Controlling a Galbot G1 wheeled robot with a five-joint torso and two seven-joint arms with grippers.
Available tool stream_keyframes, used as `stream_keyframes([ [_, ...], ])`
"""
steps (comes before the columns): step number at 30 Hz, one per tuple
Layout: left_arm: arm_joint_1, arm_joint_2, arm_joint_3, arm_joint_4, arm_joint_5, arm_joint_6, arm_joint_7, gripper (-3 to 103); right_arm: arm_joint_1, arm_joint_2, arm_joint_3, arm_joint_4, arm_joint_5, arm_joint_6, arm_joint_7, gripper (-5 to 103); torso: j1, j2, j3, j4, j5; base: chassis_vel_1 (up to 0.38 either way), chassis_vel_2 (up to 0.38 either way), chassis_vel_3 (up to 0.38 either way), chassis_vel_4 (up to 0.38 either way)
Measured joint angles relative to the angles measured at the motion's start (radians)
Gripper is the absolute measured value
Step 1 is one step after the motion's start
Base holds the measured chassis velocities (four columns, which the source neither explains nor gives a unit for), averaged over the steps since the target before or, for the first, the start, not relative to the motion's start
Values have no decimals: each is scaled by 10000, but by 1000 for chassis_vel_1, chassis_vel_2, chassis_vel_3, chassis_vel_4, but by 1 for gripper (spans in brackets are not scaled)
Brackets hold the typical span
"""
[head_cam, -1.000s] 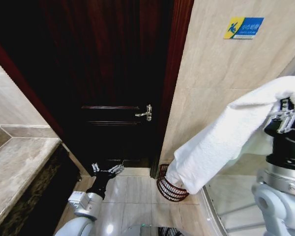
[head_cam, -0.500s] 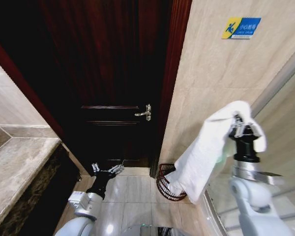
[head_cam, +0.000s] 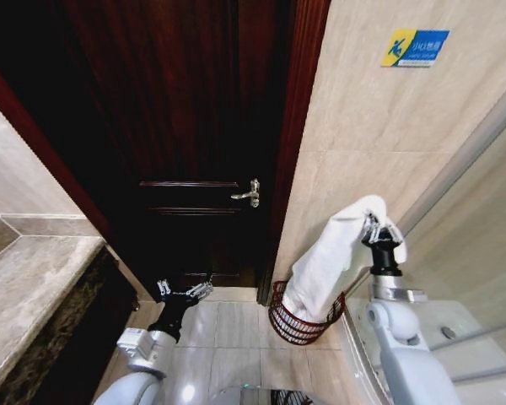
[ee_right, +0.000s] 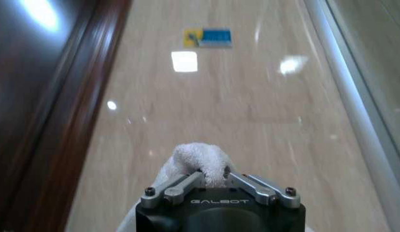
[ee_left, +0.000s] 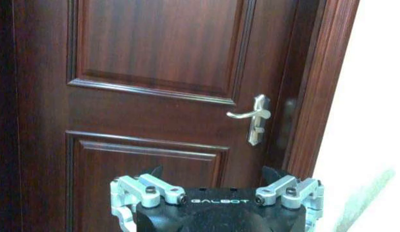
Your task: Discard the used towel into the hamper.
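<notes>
My right gripper [head_cam: 379, 229], clamped on the white terry towel [head_cam: 329, 257], has descended; its tail now enters the reddish-brown wire hamper [head_cam: 280, 319].

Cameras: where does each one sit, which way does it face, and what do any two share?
Head view: on the robot's head, looking forward and down at the door, hamper and towel; both arms show, left gripper low, right gripper clamping the towel.
Left wrist view: on the left arm, facing the door; own open gripper in front.
Right wrist view: on the right arm, facing the tiled wall; own gripper pinching towel.
Shared: door handle, head and left wrist; blue sign, head and right wrist.
</notes>
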Motion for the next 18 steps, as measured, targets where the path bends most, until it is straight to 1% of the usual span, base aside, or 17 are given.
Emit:
stream_keyframes([
  [4,0,0,0,0,0,0,0,100,200,159,-18,-918,-219,286,189,2,0,0,0,0,0,0,0,0,0],
  [5,0,0,0,0,0,0,0,100,200,159,-18,-918,-219,286,189,2,0,0,0,0,0,0,0,0,0],
  [18,0,0,0,0,0,0,0,100,363,153,-404,-2610,-257,684,-82,2,0,0,-1,0,-1,0,0,0,0],
])
